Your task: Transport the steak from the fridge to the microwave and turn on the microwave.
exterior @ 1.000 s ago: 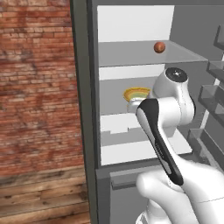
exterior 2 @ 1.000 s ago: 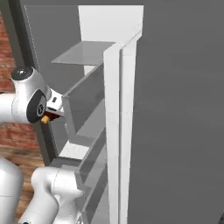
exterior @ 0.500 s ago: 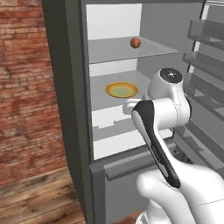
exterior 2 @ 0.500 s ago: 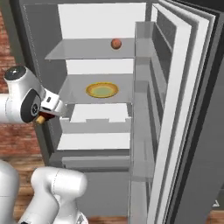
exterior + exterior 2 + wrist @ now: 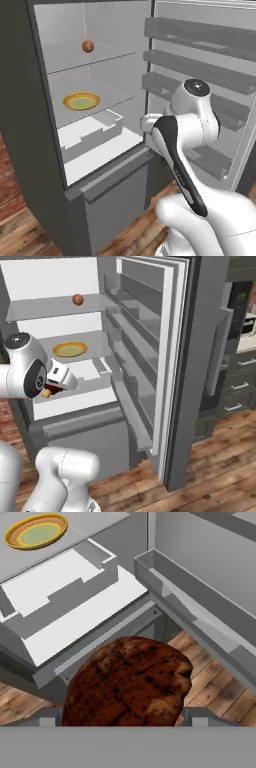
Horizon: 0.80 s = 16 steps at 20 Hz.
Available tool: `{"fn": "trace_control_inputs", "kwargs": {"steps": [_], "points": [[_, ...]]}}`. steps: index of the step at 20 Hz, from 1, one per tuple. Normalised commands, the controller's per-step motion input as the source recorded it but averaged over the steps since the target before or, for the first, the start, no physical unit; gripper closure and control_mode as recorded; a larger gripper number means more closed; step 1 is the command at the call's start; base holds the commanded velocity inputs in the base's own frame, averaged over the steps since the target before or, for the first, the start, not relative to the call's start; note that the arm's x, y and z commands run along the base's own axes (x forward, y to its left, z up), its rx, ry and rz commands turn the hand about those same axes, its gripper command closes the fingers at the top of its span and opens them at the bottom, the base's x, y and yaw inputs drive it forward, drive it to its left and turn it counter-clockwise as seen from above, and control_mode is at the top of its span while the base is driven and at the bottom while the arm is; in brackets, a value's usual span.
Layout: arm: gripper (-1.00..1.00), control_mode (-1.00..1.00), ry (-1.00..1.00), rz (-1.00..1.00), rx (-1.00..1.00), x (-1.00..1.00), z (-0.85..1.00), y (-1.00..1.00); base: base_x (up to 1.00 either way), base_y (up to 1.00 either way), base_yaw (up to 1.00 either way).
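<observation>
The steak (image 5: 129,684) sat clamped in the end effector (image 5: 125,719), a dark reddish-brown lump between the 2 finger tips (image 5: 197,716), held out in front of the open fridge (image 5: 30,150) and above the wooden floor (image 5: 220,687). In the right base view the end effector (image 5: 50,390) hung level with the pale drawer (image 5: 90,372). A yellow plate (image 5: 81,101) lay on the middle shelf (image 5: 120,97), and a round orange-brown ball (image 5: 88,46) rested on the shelf above. The fridge door (image 5: 170,371) stood wide open, its racks facing the interior
</observation>
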Motion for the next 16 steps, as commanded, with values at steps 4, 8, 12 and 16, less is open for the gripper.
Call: {"fn": "trace_control_inputs", "kwargs": {"steps": [4,8,12,16], "points": [[1.00,1.00,0.00,0.00,0.00,0.00,0.00,0.00,-0.65,0.19,-0.58],[1.00,1.00,0.00,0.00,0.00,0.00,0.00,0.00,-0.63,0.17,-0.61],[1.00,1.00,0.00,0.00,0.00,0.00,0.00,0.00,-0.51,0.09,-0.68],[1.00,1.00,0.00,0.00,0.00,0.00,0.00,0.00,-0.46,0.01,-0.67]]}}
